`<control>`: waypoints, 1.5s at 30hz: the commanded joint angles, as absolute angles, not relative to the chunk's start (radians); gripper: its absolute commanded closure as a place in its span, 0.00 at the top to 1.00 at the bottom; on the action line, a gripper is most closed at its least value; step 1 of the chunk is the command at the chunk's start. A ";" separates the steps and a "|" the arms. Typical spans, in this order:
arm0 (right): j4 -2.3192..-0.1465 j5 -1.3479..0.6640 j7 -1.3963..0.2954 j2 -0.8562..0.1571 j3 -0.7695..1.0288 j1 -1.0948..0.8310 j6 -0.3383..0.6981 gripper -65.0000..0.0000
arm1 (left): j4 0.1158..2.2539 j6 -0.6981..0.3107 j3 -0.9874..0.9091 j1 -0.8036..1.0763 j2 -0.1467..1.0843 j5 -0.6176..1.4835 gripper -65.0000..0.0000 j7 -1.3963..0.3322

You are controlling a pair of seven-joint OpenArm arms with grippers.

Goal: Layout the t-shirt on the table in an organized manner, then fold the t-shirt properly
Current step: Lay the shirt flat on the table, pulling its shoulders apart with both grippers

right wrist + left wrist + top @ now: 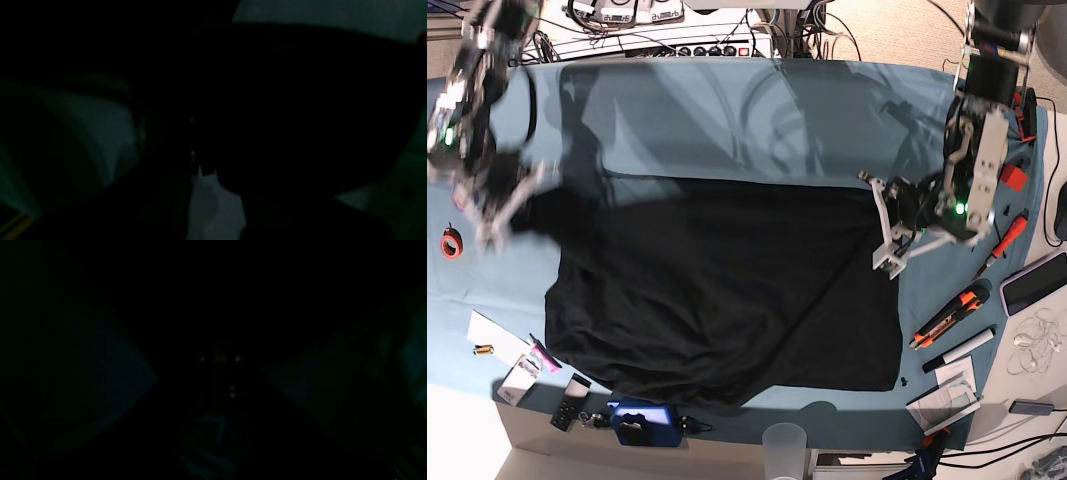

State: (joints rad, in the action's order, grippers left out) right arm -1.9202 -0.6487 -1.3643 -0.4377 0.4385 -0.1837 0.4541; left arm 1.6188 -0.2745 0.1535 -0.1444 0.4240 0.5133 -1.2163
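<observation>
Teal cloth covers the whole bench (727, 110), which fills most of the base view, with cables and a power strip (697, 48) beyond its far edge. Spread over the middle and near half of the bench lies the black t-shirt (717, 290), by far the largest thing on it. Its far hem runs nearly straight across the bench, its near edge sags in loose folds toward the near edge, and a long crease runs diagonally across the cloth.

At the shirt's far corner on one side, the left hand (889, 225) is closed and sits right at the cloth's edge; whether it pinches the fabric cannot be made out. At the opposite far corner the right hand (495, 205), blurred, is also closed, and the shirt rises to a peak just beside it, so a grip is likely but not certain. Both wrist views are almost black and show only dim patches of teal and dark fabric.

Smaller things sit along the bench edges: a clear plastic cup (784, 445) and a blue device (639, 424) at the near edge, orange-handled cutters (947, 318) and a marker (959, 351) near the left arm's side, and a red tape roll (450, 242) and a paper slip (495, 335) on the right arm's side.
</observation>
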 commanded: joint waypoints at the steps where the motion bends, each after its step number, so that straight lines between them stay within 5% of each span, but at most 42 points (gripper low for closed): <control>1: -1.938 -0.659 -1.358 -0.457 0.454 -0.195 0.457 0.00 | 1.622 -0.275 0.152 -0.134 0.434 0.498 0.00 -1.261; 16: -1.938 -0.869 -1.389 -0.457 0.635 -0.490 0.548 0.00 | 1.805 -0.235 0.152 0.072 0.568 0.390 0.00 -1.256; 45: -1.938 -1.002 -1.378 -0.374 0.637 -0.745 0.698 0.00 | 1.917 -0.085 0.152 0.388 0.571 0.010 0.00 -1.259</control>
State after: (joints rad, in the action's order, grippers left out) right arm -1.9247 -1.0084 -1.3811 -0.3595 0.6228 -0.7372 0.6983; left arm 1.9488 -0.0769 0.1509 0.3511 0.5552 -0.0090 -1.1061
